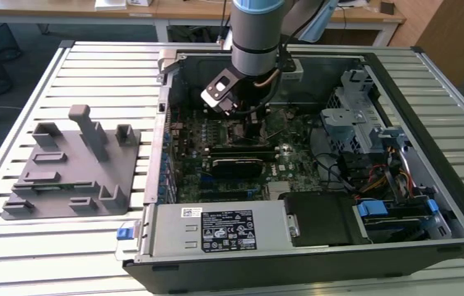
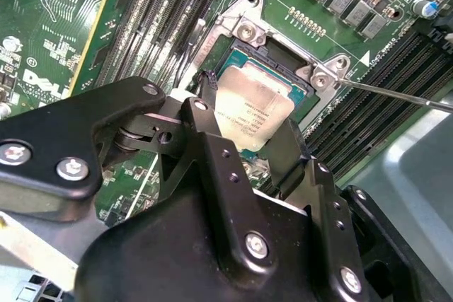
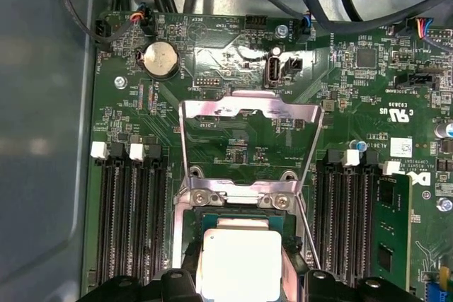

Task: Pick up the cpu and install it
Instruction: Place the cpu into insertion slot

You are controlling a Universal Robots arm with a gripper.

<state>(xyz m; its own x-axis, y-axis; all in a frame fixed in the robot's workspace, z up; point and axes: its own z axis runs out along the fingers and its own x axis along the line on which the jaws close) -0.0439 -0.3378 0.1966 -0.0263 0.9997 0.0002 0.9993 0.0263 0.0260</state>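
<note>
desk (image 1: 51, 246): slatted metal, carrying an open computer case (image 1: 298, 265).
motherboard (image 3: 248, 139): flat inside the case.
claw (image 2: 248, 122): closed onto two opposite edges of the cpu.
cpu (image 3: 241, 259): held just over the open socket (image 2: 248, 30); probably light, stiff and fragile underneath, so the edges are the safest hold.

I count one cpu (image 3: 242, 263), one metal socket (image 3: 237, 199), one round coin battery (image 3: 161, 59), one open computer case (image 1: 314, 262), one grey tray (image 1: 71, 172), one slatted bench (image 1: 18, 246) and one robot arm (image 1: 256, 31).
</note>
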